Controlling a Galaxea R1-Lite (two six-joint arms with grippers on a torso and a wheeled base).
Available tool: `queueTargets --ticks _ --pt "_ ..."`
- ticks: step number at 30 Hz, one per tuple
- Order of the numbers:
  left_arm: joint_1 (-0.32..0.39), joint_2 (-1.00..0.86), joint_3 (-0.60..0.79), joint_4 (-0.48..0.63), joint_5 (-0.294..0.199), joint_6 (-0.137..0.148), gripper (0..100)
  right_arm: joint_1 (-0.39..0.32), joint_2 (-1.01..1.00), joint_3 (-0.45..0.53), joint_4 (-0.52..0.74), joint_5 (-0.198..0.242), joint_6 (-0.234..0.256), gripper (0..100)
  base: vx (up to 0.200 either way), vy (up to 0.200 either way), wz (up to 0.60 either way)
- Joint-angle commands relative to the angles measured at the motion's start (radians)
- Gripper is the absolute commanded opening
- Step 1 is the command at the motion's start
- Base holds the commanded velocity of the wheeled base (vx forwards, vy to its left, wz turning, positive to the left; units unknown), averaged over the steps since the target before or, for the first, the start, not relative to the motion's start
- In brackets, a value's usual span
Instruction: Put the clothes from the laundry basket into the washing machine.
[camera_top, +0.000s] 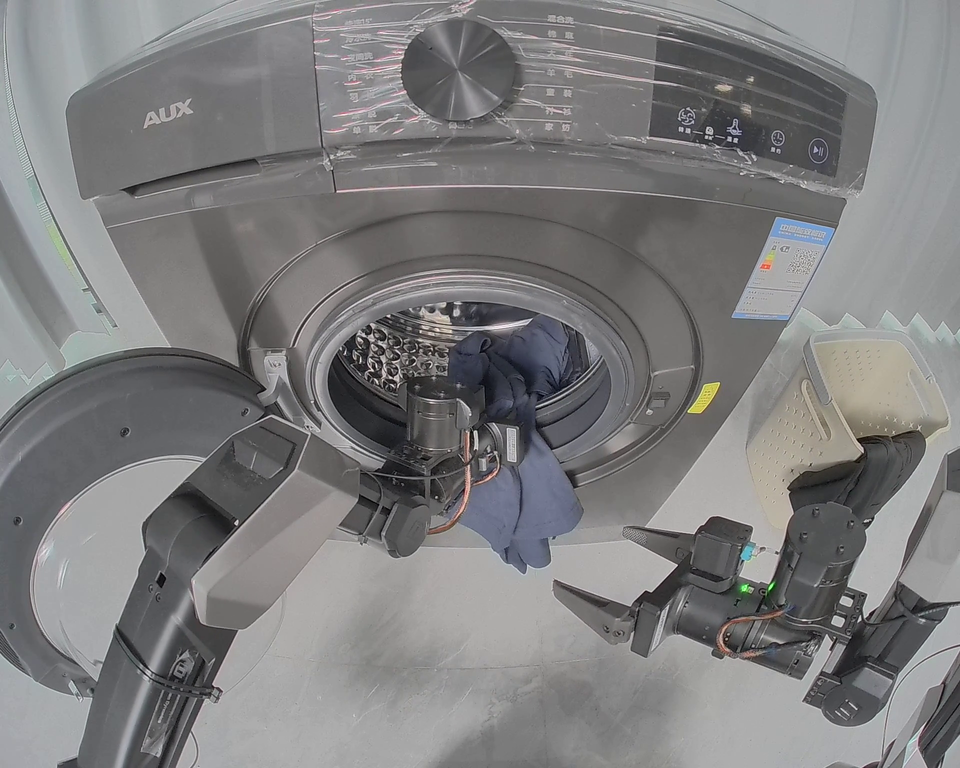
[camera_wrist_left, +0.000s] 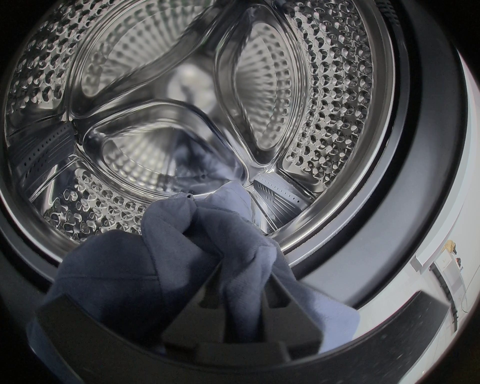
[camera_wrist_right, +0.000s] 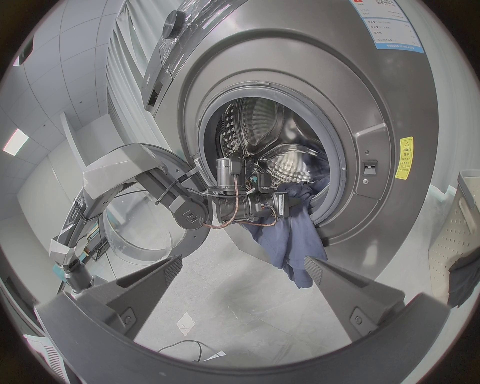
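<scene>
Your left claw (camera_wrist_left: 243, 272) is clenched on a navy garment (camera_top: 525, 490), right at the mouth of the washing machine (camera_top: 500, 230). The cloth bunches up around the fingers, and its tail hangs down under the claw, over the door rim and outside. Just beyond the claw is the perforated steel drum (camera_wrist_left: 200, 100). The round door (camera_top: 90, 470) stands open, to the outer side of the left arm. Your right claw (camera_top: 592, 560) is released, with its fingers wide apart, above the pale grey floor (camera_top: 420, 650). It is near the hanging tail but apart from it. Behind this claw a cream laundry basket (camera_top: 870, 385) is tilted, and dark clothes (camera_top: 870, 470) spill from it. Pale wall panels (camera_wrist_right: 55, 75) close the room.
</scene>
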Motion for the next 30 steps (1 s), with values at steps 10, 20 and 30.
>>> queueTargets --ticks 10,20,30 --pt "0.04 0.046 -0.31 -0.014 0.089 -0.04 0 0.008 0.001 -0.004 -0.001 -0.001 0.002 100 0.0 0.0 0.0" --pt "0.031 0.046 -0.31 -0.021 0.09 -0.047 100 0.006 0.0 -0.004 -0.001 -0.001 0.002 100 0.0 0.0 0.0" --pt "-0.018 -0.088 0.039 0.014 0.012 -0.019 100 0.008 0.001 -0.004 -0.001 -0.001 0.002 100 0.0 0.0 0.0"
